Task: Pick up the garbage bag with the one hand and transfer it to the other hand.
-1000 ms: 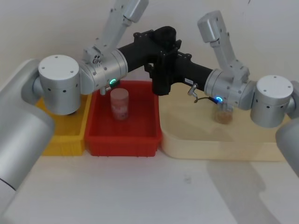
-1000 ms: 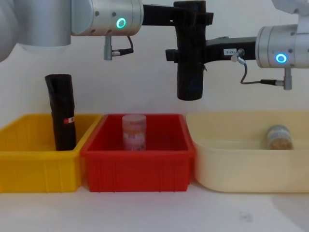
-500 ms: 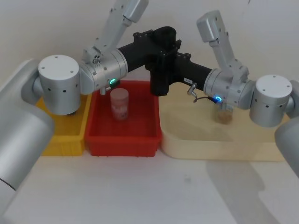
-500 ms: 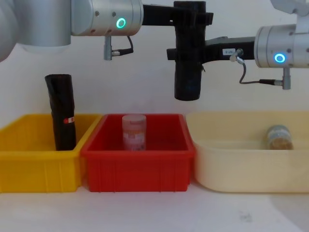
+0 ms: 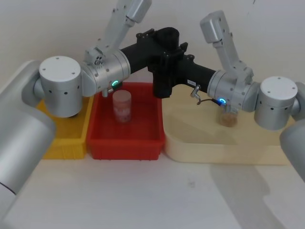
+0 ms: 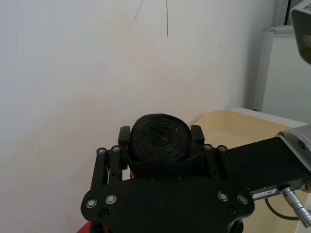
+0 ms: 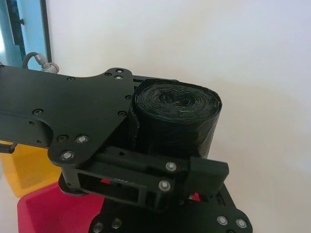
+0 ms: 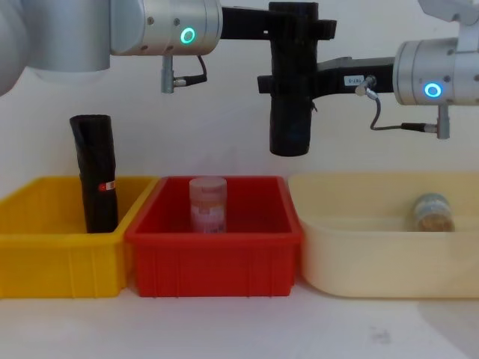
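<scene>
The garbage bag (image 8: 290,123), a black roll, hangs upright in the air above the right end of the red bin (image 8: 213,262). My left gripper (image 8: 299,22), on the green-ringed arm, is around the roll's top end, but its fingers have begun to open. In the left wrist view the roll's coiled end (image 6: 159,138) sits between the two fingers. My right gripper (image 8: 290,81), on the blue-ringed arm, reaches in from the right and is shut on the roll's middle, just below the left one. From the head view, the bag (image 5: 162,81) is where both grippers meet.
A second black roll (image 8: 97,179) with a red-and-white band stands in the yellow bin (image 8: 45,262) at the left. A clear jar (image 8: 208,203) stands in the red bin. Another small jar (image 8: 432,212) sits in the beige tub (image 8: 374,262) at the right.
The roll has shifted slightly to the left and now hangs straighter. Both grippers have stayed on it, and nothing in the bins has moved.
</scene>
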Motion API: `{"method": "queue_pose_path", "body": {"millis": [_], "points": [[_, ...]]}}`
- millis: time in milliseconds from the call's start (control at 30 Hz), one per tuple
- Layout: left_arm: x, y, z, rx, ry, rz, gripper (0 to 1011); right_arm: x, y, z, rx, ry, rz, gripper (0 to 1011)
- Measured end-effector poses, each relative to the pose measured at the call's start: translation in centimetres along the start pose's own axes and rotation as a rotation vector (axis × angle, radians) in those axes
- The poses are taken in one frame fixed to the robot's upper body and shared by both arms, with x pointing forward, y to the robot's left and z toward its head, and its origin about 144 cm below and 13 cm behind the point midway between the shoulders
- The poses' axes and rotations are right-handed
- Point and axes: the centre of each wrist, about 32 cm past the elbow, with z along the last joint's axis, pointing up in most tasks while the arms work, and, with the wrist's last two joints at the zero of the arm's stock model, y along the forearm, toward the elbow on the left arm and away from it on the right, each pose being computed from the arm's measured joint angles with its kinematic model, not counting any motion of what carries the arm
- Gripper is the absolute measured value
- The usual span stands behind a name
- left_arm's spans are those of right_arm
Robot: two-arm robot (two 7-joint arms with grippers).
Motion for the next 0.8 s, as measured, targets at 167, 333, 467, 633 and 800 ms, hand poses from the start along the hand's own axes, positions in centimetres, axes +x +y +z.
{"method": "queue_pose_path", "body": {"millis": [167,333,467,633,800], "points": [[0.0,0.0,0.0,0.0,0.0,0.0,857,0.1,-0.1,0.0,-0.001,-0.001,-0.004,550],[0.0,0.0,0.0,0.0,0.0,0.0,981,0.3,-0.4,0.1,-0.007,-0.001,-0.031,550],[0.0,0.0,0.0,0.0,0.0,0.0,1001,0.5,-0.9,0.1,-0.021,0.0,-0.071,550],[0.0,0.0,0.0,0.0,0.0,0.0,1001,1.0,-1.6,0.2,-0.044,0.002,-0.131,550],[0.0,0.0,0.0,0.0,0.0,0.0,1001,1.5,-2.5,0.3,-0.066,0.003,-0.19,550]]}}
